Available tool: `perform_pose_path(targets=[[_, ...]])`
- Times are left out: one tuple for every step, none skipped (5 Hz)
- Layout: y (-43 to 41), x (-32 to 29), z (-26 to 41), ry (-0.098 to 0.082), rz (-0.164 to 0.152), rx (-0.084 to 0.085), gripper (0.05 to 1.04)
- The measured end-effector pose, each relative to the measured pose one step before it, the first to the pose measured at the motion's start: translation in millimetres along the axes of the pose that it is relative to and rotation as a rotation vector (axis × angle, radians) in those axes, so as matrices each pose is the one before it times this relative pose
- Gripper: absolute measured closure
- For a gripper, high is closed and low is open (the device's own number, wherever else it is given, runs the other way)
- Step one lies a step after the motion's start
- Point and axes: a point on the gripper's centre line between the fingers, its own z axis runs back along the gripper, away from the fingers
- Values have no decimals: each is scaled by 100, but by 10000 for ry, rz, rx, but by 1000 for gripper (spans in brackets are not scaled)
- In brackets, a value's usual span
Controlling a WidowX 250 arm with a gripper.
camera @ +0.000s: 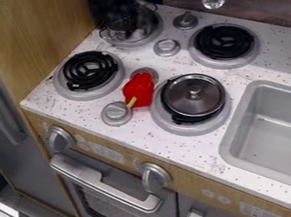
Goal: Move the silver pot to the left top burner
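Note:
At the top left of the camera view, my black gripper (116, 7) hangs right over the silver pot (139, 32), overlapping its dark inside and rear rim. The pot stands upright on the top left burner (154, 34), and its near wall and a side handle show. Dark shapes blend together where gripper and pot meet, so contact between them is unclear.
A round metal lid or lidded pan (194, 95) sits on the lower right burner. Beside it lies a red pepper (139, 89) among silver knobs. Black coils top the left burner (90, 70) and upper right burner (224, 41). The sink (272, 129) is at right.

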Motion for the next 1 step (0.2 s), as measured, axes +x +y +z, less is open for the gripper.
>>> perform_pose_path(targets=[[-1196, -3420, 654, 764, 344, -220, 85]])
